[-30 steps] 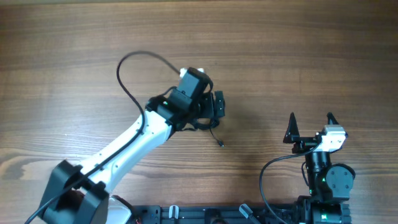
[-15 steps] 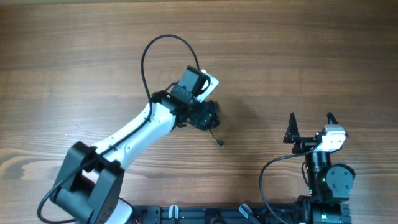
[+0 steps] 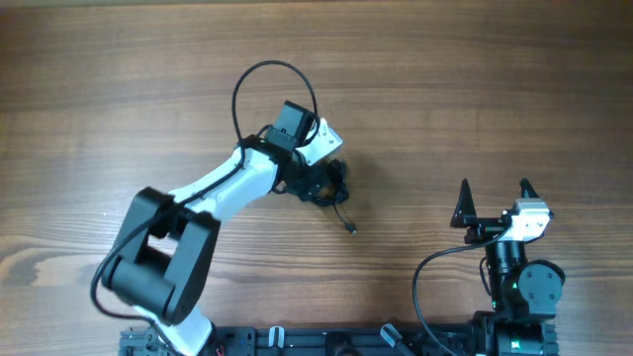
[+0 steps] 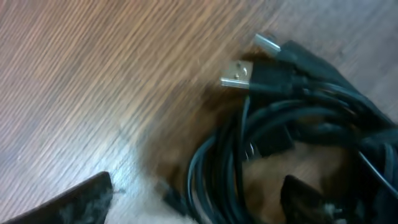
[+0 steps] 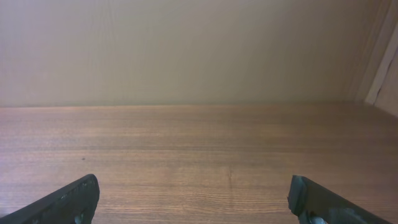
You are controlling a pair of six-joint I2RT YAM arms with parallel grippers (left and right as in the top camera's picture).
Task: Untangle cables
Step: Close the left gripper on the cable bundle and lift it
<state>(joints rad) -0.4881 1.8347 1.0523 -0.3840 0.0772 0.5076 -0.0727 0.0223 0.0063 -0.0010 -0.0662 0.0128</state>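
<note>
Jaws of the left gripper [image 4: 199, 202] stand spread wide. In the left wrist view one dark fingertip [image 4: 81, 199] sits at the lower left on bare wood, and the other shows at the lower right against the black cords. The cables [image 4: 292, 124] lie bunched between and ahead of them as looped black strands on the table [image 3: 495, 79]. The view does not show whether either pad presses on a strand, and nothing is pinched. Two silver plug ends [image 4: 236, 71] stick out of the top of the bundle toward open wood.

From overhead, the gripper covers most of the bundle near the middle of the table. One thin strand trails out toward the arm bases and ends in a small plug [image 3: 352, 228] lying alone on the wood. The left arm's own thicker cable [image 3: 272, 69] arches in a loop beyond the wrist.

The right gripper [image 3: 495, 198] is parked well apart at the near right, its jaws also spread, with only air between them. In the right wrist view the wood runs unbroken to the far edge, where it meets a pale wall [image 5: 199, 50].

Wood lies open on every side of the bundle, widest toward the far edge and the right, and a broad bare stretch separates the two grippers.
</note>
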